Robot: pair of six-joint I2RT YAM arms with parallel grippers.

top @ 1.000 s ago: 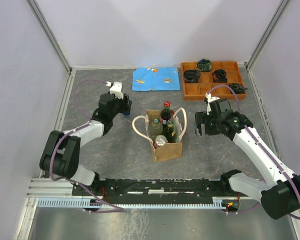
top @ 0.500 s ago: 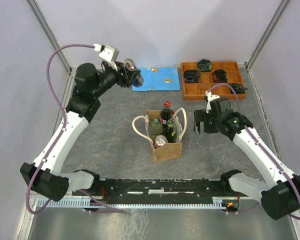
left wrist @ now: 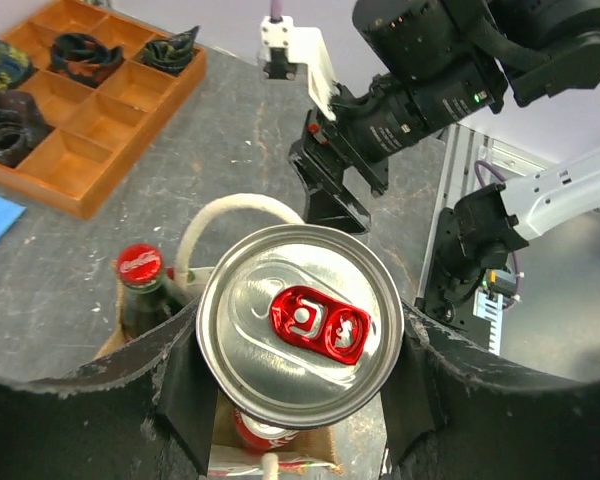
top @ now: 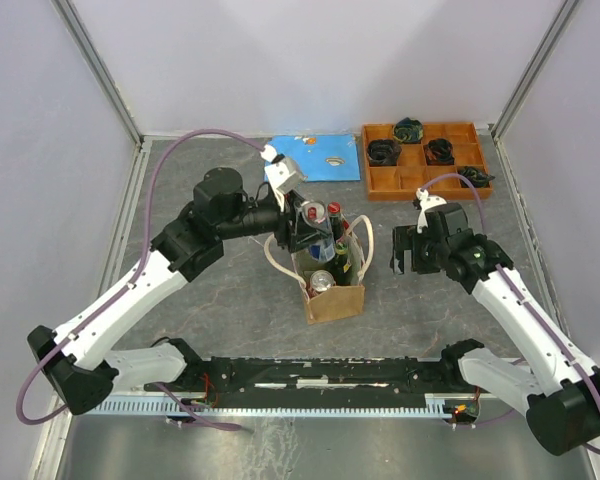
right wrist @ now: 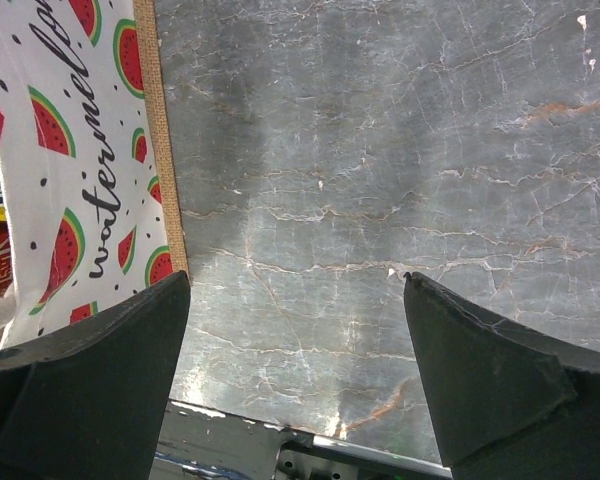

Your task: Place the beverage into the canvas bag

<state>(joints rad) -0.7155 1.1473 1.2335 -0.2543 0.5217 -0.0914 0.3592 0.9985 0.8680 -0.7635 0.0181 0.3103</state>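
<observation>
My left gripper [top: 307,224] is shut on a drink can [top: 311,215] with a silver top and red tab, and holds it upright just above the open mouth of the tan canvas bag [top: 336,299]. In the left wrist view the can [left wrist: 298,335] fills the space between the black fingers [left wrist: 185,390]. Below it are a red-capped cola bottle [left wrist: 140,266], a cream handle [left wrist: 230,208] and another red can in the bag. My right gripper [top: 404,250] is open and empty, just right of the bag. Its wrist view shows the bag's watermelon-print side [right wrist: 70,150].
An orange compartment tray [top: 410,186] with dark rolled items stands at the back right. A blue mat [top: 313,158] lies at the back centre. Metal rails run along the table's left, right and near edges. The right arm [left wrist: 420,90] shows beyond the bag in the left wrist view.
My left arm has swung the can from low at the back left up and right to just above the bag's mouth. The right arm has barely moved.
</observation>
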